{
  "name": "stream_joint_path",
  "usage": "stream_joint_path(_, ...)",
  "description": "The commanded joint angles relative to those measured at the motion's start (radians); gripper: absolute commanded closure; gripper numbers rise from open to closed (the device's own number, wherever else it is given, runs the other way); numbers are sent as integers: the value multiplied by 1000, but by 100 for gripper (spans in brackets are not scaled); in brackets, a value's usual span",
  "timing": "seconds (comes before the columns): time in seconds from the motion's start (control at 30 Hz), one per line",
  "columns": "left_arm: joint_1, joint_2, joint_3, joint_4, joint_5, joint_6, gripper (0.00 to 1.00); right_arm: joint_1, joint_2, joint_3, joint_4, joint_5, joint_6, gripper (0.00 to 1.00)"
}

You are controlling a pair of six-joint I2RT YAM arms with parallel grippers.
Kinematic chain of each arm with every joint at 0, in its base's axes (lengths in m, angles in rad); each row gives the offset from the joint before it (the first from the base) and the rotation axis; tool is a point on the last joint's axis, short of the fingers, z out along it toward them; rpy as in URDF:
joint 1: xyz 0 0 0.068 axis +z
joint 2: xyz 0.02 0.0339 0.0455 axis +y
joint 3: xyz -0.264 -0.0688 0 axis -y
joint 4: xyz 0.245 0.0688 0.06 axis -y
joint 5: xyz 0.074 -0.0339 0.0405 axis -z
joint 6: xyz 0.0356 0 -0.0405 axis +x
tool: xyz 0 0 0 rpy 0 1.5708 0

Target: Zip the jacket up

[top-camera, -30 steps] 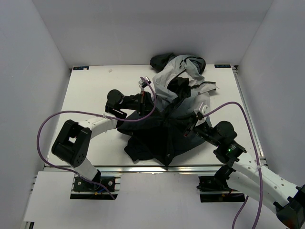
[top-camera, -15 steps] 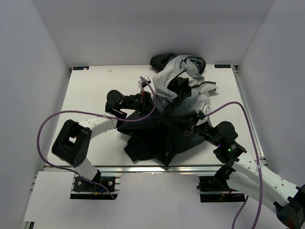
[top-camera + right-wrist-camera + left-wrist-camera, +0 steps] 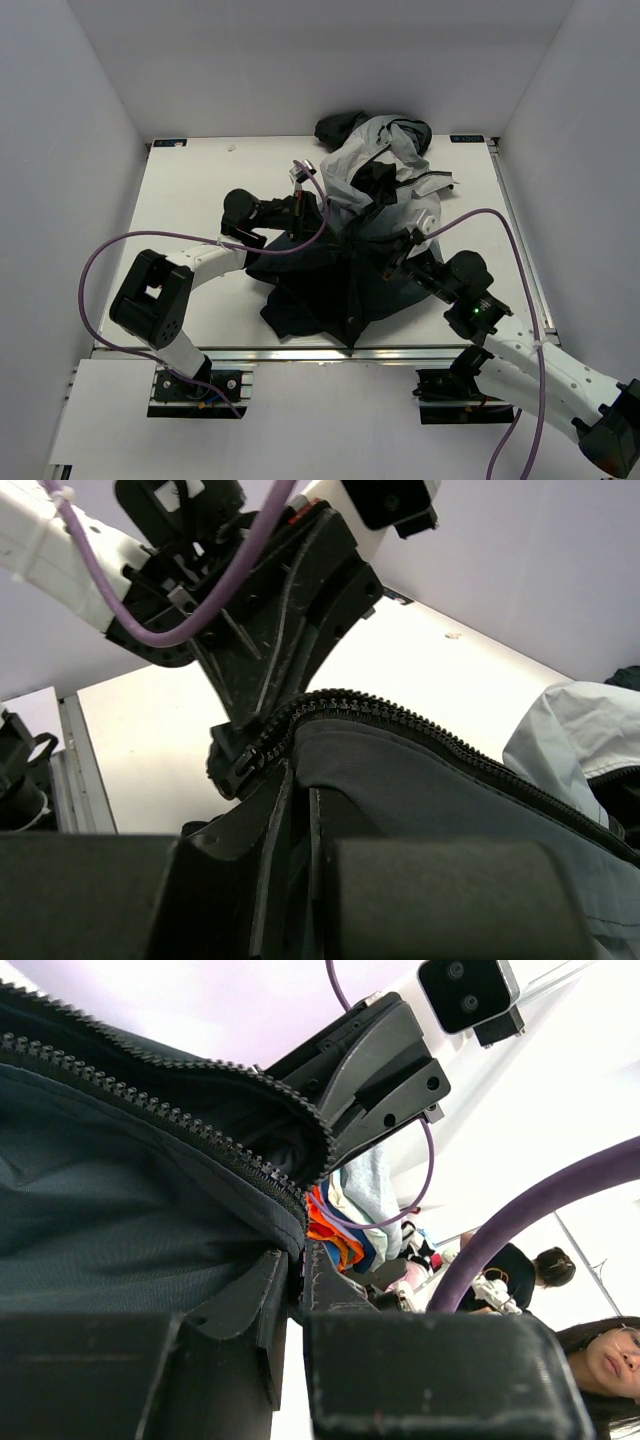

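Across the white worktop [image 3: 190,200] the jacket [image 3: 340,270] is bunched, its zipper edge [image 3: 150,1115] clamped between the closed left fingers [image 3: 245,1305] and again between the closed right fingers [image 3: 265,855], so the toothed edge could be dragged out of either grip if uneven tension is applied.

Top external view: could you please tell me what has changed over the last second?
The right gripper, shut on the jacket at its zipper edge, has shifted slightly left, toward the left gripper, and its arm has followed. Nothing was taken hold of or let go. The left gripper stayed clamped on the jacket in the same spot, and the jacket lies much as before.
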Motion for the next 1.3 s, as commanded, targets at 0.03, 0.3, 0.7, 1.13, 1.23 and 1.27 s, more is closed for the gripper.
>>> stream_joint_path(0.03,3,-22,2,41,4,-5,100,0,30,64,117,44,-8,100)
stream_joint_path(0.3,3,-23,-20,-14,0,7,100,0,37,69,136,152,33,100)
stream_joint_path(0.7,3,-84,23,-669,-35,455,100,0,49,188,-70,363,101,100)
stream_joint_path(1.13,-9,-233,-12,-1086,-94,788,100,-3,152,319,-226,499,145,100)
stream_joint_path(1.23,-31,-232,26,-1300,-141,899,100,-10,155,336,-257,515,191,100)
stream_joint_path(1.27,-34,-229,35,-1330,-155,942,100,-11,156,339,-264,515,199,100)
